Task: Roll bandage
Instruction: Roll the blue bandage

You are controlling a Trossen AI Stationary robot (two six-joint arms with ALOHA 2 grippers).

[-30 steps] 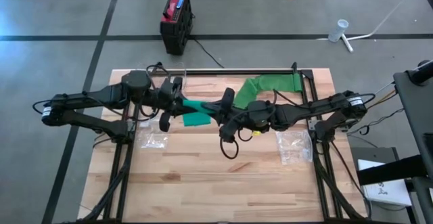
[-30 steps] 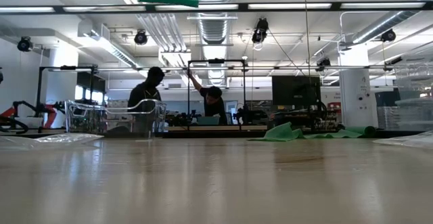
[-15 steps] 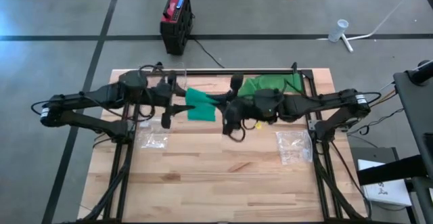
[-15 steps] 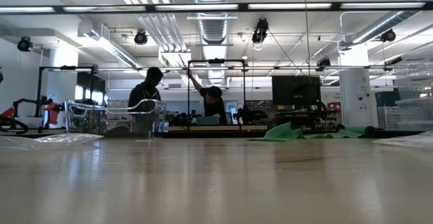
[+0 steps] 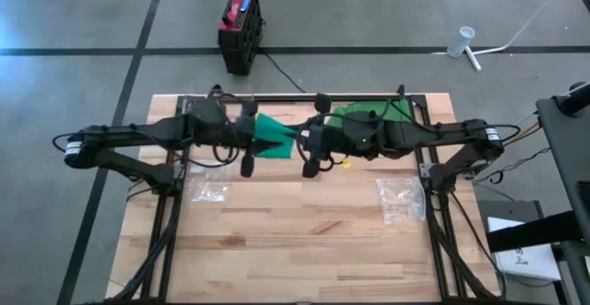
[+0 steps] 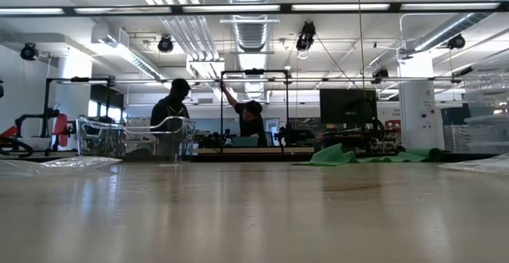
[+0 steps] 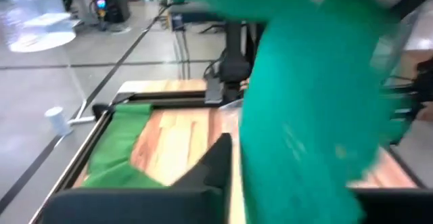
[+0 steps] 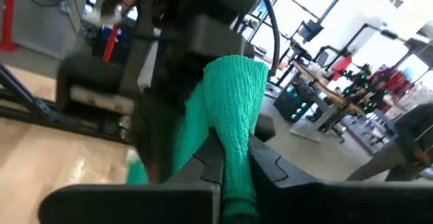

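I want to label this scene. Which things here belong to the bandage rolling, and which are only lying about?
Job:
green woven bandage
left gripper, shut on it
right gripper, shut on it

Lying about:
two clear plastic bags
red and black box on floor

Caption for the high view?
Both grippers, left and right, shut on the green bandage stretched between them above the table.

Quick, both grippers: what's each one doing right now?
Left gripper: shut on the green bandage, held above the table.
Right gripper: shut on the same bandage's other end.
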